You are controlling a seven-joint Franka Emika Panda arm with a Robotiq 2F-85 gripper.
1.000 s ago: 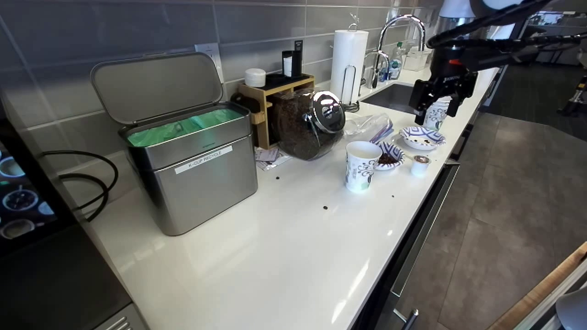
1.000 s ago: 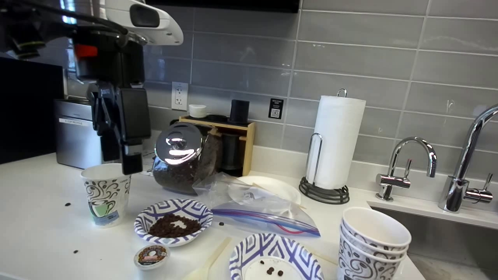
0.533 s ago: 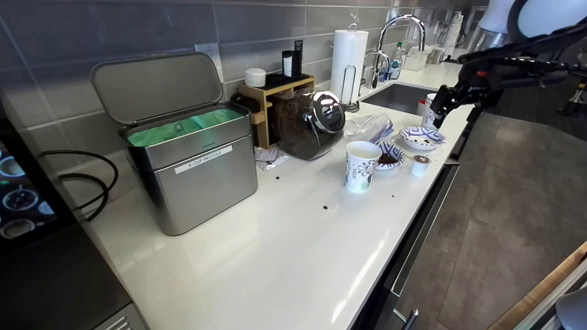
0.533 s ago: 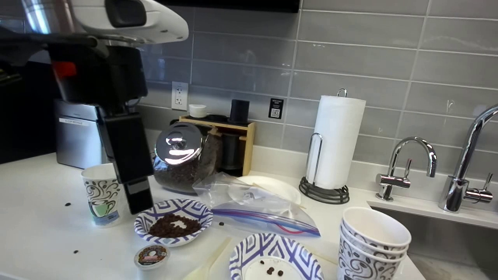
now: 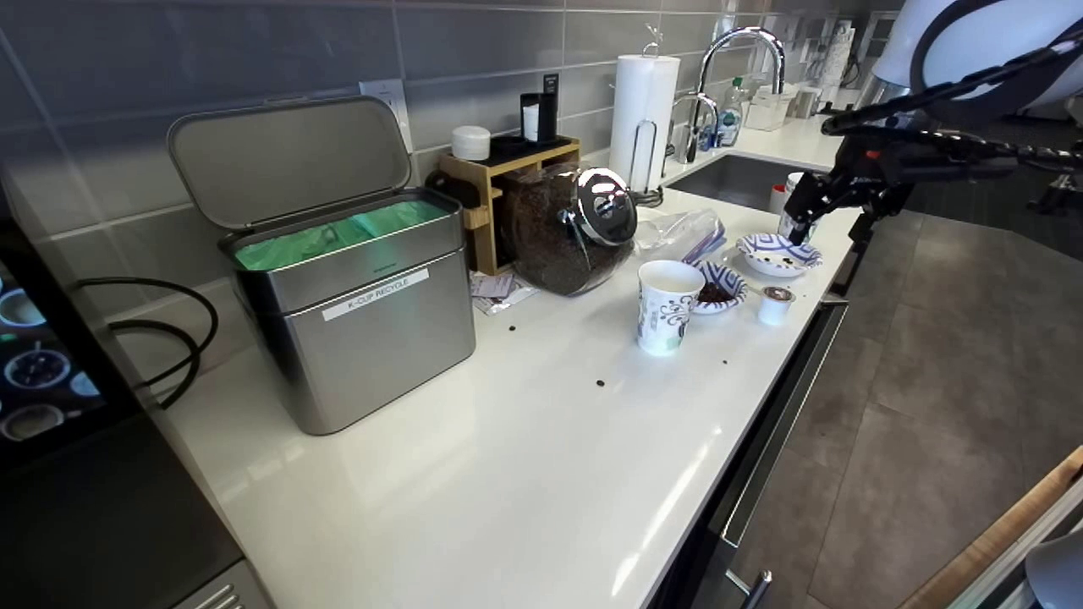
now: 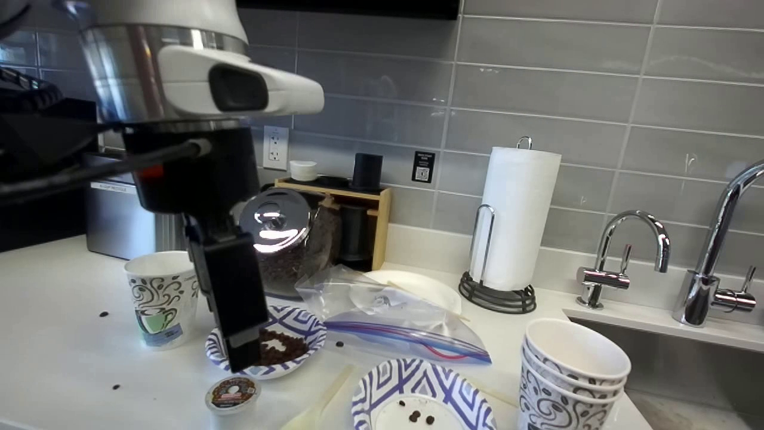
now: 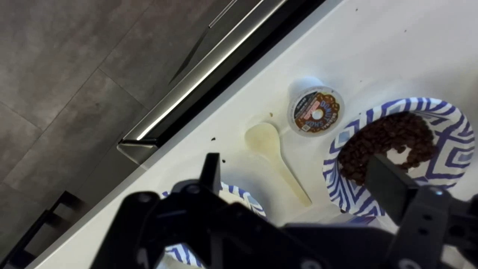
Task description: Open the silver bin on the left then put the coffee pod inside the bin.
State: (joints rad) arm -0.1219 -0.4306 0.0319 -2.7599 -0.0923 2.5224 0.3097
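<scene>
The silver bin (image 5: 381, 347) stands at the far end of the counter from the sink, its lid (image 5: 292, 161) raised and its green liner (image 5: 364, 227) showing. It also shows in an exterior view (image 6: 119, 218), partly behind the arm. The coffee pod (image 7: 316, 112) stands upright on the counter near its front edge. It also shows in both exterior views (image 5: 776, 306) (image 6: 233, 394). My gripper (image 7: 295, 158) is open and empty, jaws wide apart. It hangs above the counter near the pod; in the wrist view the pod lies ahead of the fingertips, not between them.
A bowl of coffee beans (image 7: 453, 149) sits right beside the pod. A pale spoon (image 7: 263, 140) and a patterned bowl (image 6: 427, 382) lie near. A paper cup (image 5: 662, 309), plastic bag (image 6: 382, 310), bean jar (image 5: 550, 233) and stacked cups (image 6: 573, 382) stand around.
My gripper has come down and shifted toward the counter's front edge, closer to the pod. It stays open. The bin, its raised lid and the pod have not moved.
</scene>
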